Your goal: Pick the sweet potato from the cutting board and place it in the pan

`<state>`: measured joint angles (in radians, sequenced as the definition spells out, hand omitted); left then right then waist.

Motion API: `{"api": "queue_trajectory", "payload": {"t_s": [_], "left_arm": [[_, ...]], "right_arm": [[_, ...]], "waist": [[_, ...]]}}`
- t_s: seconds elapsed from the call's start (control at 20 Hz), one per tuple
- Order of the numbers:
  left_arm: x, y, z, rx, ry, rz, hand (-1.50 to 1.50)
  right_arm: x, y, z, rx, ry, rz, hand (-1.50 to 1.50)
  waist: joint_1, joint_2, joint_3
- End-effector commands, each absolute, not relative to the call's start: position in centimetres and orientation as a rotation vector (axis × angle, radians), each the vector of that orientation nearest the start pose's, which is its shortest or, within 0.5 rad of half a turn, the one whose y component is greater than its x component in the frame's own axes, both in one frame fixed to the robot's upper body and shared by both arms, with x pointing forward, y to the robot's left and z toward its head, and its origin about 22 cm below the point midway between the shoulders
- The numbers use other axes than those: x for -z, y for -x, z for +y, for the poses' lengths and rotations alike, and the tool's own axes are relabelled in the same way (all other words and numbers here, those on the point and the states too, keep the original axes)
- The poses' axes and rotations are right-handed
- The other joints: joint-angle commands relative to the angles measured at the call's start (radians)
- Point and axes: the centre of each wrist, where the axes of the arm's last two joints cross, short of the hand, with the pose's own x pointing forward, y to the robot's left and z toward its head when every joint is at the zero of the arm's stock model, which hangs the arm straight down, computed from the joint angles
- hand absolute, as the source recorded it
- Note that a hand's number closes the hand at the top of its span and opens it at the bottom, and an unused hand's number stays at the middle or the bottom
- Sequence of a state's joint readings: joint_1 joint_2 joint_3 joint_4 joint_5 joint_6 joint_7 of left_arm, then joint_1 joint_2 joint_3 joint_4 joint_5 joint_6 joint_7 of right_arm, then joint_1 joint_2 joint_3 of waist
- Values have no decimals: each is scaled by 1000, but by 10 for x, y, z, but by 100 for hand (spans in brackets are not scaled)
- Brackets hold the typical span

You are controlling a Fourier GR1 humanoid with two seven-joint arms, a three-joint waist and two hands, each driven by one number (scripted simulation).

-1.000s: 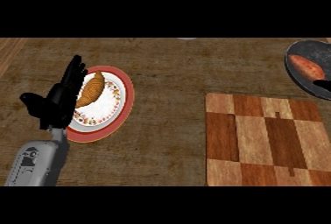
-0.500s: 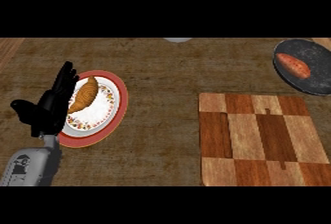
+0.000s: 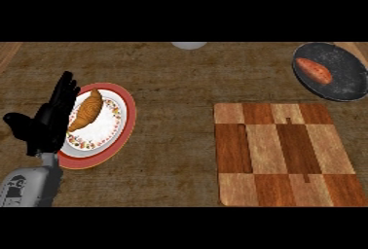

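Head view: no writing or brand can be read on anything here; the only marking is the flowered band round the rim of the plate (image 3: 119, 129). The sweet potato (image 3: 314, 70) lies inside the dark pan (image 3: 345, 85), which sits beyond the far right corner of the cutting board (image 3: 284, 153) and runs off the right edge of the view. The board's patchwork top carries nothing. Well to the board's left, the plate holds a croissant (image 3: 86, 111). The left hand (image 3: 46, 124) rests over the plate's left rim, fingers straight and spread upward, holding nothing; its grey forearm (image 3: 28, 187) comes in from the lower edge. A pale round thing (image 3: 189, 45) shows partly at the top edge, beyond the board and to its left.

Against half a second ago, the pan and board sit slightly further left in view, and the hand is much as it was.

A broad strip of bare tabletop (image 3: 173, 146) lies between plate and board.
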<state>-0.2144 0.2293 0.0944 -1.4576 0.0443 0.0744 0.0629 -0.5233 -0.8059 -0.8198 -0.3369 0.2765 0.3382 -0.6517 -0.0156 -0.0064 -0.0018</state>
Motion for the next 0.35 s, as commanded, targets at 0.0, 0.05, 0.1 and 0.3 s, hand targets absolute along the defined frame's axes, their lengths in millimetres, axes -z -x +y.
{"api": "queue_trajectory", "payload": {"t_s": [0.0,0.05,0.1,0.3], "left_arm": [[-36,-289,278,54,-225,-1606,0],[-53,-299,276,35,-212,-1604,0],[-47,-293,283,26,-214,-1604,0],[-47,-275,281,47,-213,-1602,0]], "right_arm": [[-47,-238,-557,57,571,-1684,-150],[-53,-218,-571,45,562,-1681,-150],[-67,-222,-572,32,545,-1674,-150],[-74,-222,-558,5,617,-1645,-150]], "waist": [[-2,-1,-1],[-12,-3,-1],[-3,-1,-1],[1,-2,-1]]}}
